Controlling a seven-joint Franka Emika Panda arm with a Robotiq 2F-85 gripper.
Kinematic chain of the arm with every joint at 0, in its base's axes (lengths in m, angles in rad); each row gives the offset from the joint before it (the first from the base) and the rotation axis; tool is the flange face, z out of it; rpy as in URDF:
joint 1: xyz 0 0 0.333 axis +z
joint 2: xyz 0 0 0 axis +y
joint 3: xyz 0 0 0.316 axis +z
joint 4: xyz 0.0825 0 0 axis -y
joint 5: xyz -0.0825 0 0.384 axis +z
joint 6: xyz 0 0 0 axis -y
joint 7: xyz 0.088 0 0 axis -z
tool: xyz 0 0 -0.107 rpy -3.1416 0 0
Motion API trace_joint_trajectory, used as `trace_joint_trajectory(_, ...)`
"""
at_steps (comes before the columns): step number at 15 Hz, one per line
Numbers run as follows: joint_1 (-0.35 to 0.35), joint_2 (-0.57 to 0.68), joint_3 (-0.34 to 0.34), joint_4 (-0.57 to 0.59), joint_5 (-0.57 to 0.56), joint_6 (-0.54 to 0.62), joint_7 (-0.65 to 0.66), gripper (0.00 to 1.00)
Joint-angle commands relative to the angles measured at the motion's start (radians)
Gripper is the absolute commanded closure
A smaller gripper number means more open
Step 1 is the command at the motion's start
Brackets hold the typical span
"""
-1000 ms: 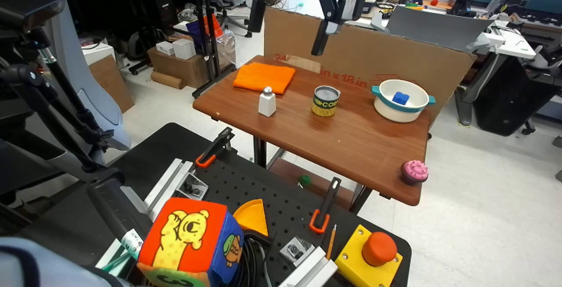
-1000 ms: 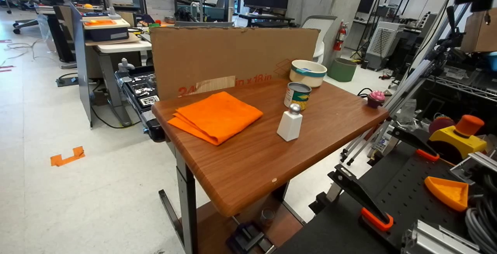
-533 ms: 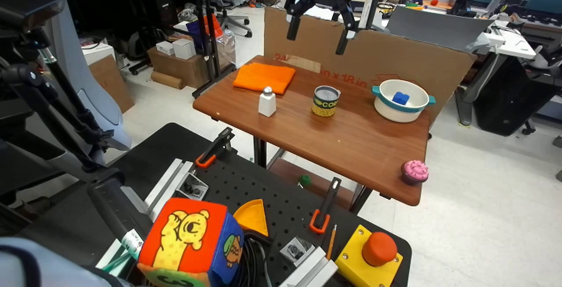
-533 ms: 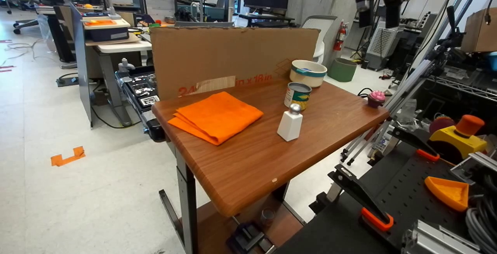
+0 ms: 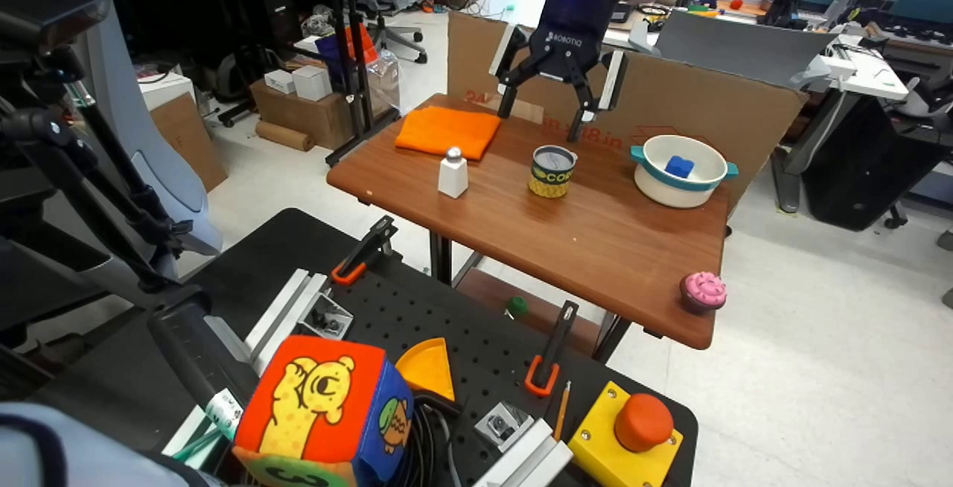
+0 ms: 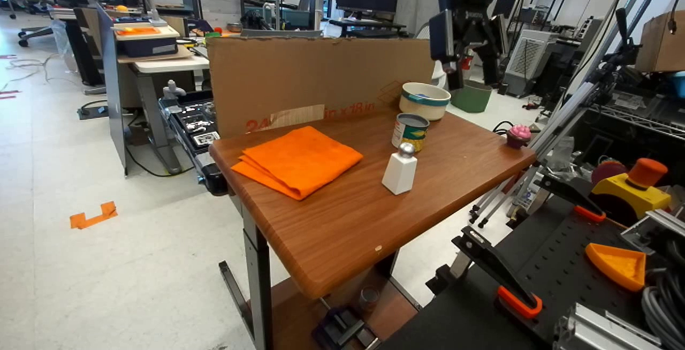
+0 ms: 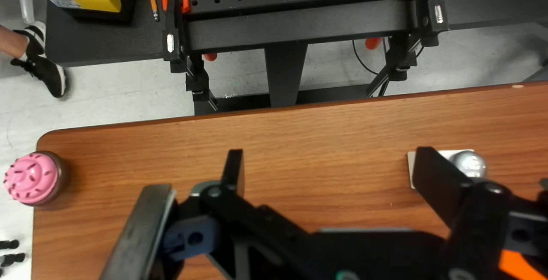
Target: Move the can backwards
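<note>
The can (image 5: pixel 552 172) is a short tin with a pale grey top, dark green band and yellow corn label. It stands upright on the brown table (image 5: pixel 618 249), and it also shows in an exterior view (image 6: pixel 411 130). I cannot make it out in the wrist view. My gripper (image 5: pixel 540 123) is open and empty in the air above the table. In an exterior view it (image 6: pixel 473 80) hangs up and to the right of the can. In the wrist view its fingertips stand wide apart (image 7: pixel 329 153) with bare wood between them.
A white shaker (image 5: pixel 453 174) stands beside the can. An orange cloth (image 5: pixel 449 132) lies on the table. A white-and-teal bowl (image 5: pixel 659 182) holds a blue piece (image 5: pixel 679 167). A pink cupcake (image 5: pixel 703 292) sits at a corner. A cardboard panel (image 5: pixel 707 103) stands behind the table.
My gripper has come down toward the table, and in an exterior view it has also moved left from the right edge. It stays open. The can and other objects have not moved.
</note>
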Motion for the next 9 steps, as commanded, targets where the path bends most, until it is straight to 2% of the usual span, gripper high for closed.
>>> trace_joint_trajectory(1,0.004,0.114,0.001,0.111,-0.01,-0.048,-0.013,0.0)
trace_joint_trajectory(5,0.002,0.212,0.001,0.183,-0.007,-0.078,-0.02,0.0)
trace_joint_trajectory(9,0.006,0.281,0.0,0.217,-0.01,-0.02,-0.019,0.0)
